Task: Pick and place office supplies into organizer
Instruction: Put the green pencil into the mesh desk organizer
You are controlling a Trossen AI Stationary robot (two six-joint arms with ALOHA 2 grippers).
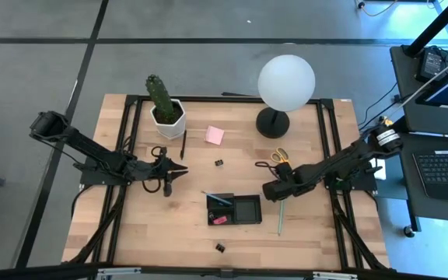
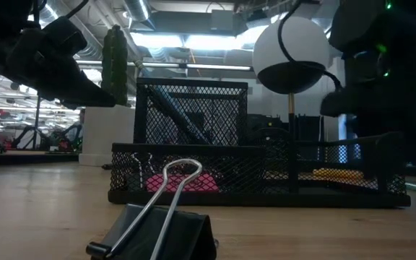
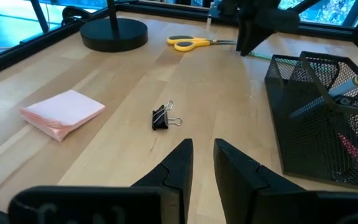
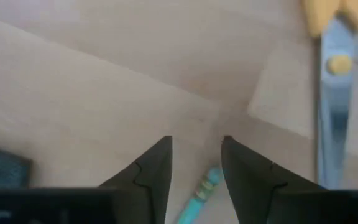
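Worktop point(image 1: 169, 233) of pale wood; organizer point(image 1: 234, 210) sits at its middle front, black mesh, with an eraser point(image 1: 219, 220) and a pen point(image 1: 218, 199) already in its left compartments.

My right tool point(image 4: 196, 163) hangs low over the green pencil point(image 4: 201, 191), just to the right of the organizer. Fingers stand a narrow gap apart, empty, the pencil's end showing between them on the wood below. Yellow-handled scissors point(image 1: 274, 159) lie just behind this tool, near the lamp base point(image 1: 272, 122).

My left tool point(image 3: 199, 163) hovers left of the organizer, pointing toward it. Fingers nearly together, a slim gap, nothing held. Ahead of it lies a binder clip point(image 3: 164, 116) on bare wood, apart from the organizer. Pink sticky-note pad point(image 1: 214, 135) lies farther back, between the potted cactus point(image 1: 164, 103) and the lamp base. A black pen point(image 1: 183, 145) lies just in front of the cactus pot.

Second binder clip point(image 1: 220, 247) sits near the front edge, in front of the organizer.
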